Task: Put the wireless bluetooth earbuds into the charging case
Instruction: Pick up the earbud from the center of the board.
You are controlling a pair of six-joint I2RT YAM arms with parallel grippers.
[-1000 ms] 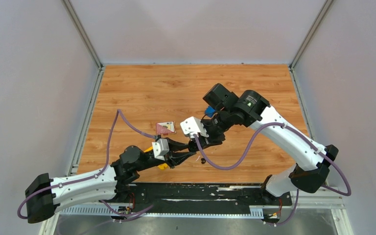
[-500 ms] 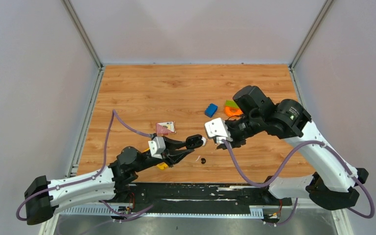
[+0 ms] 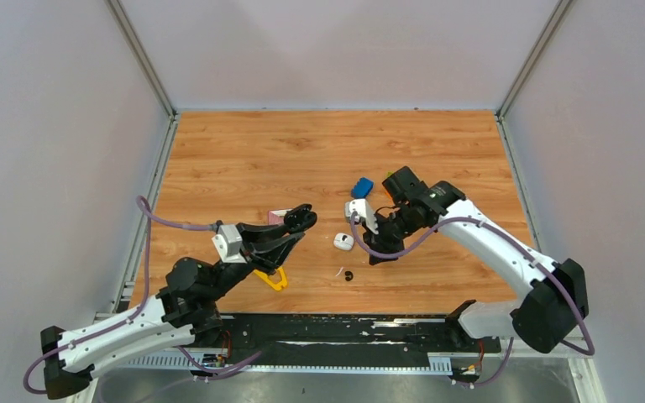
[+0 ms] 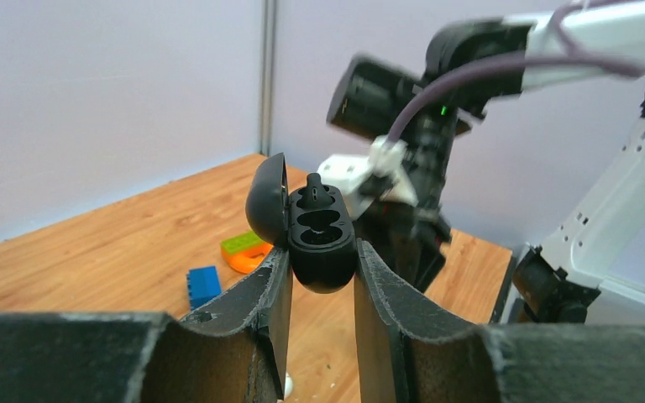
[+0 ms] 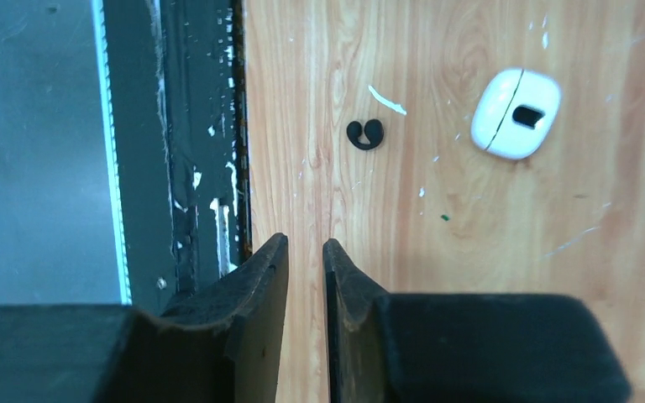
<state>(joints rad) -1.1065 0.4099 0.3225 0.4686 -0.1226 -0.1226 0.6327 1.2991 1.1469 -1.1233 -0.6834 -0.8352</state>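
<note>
The table carries everything loose. My left arm reaches over its middle, and my left jaws are clamped on the open black charging case, held up off the wood with its lid tipped back and its pockets facing upward. One pocket looks empty. Something dark stands up at the far end of the case, but I cannot tell what it is.

My right jaws hang over the near part of the table, pointing down. They are narrow, almost together, and hold nothing.

A closed white case lies flat on the wood, to the left of my right jaws. A single black earbud lies nearer to the table's near edge than that case and apart from it. It sits just left of and nearer than my right jaw tips, so the right arm is both the closer one and the free one. The bud is a small curled shape with no clear long axis. A thin white sliver lies just beside it, too small to identify.

I judge the next reach needs these jaws wider first.
</note>
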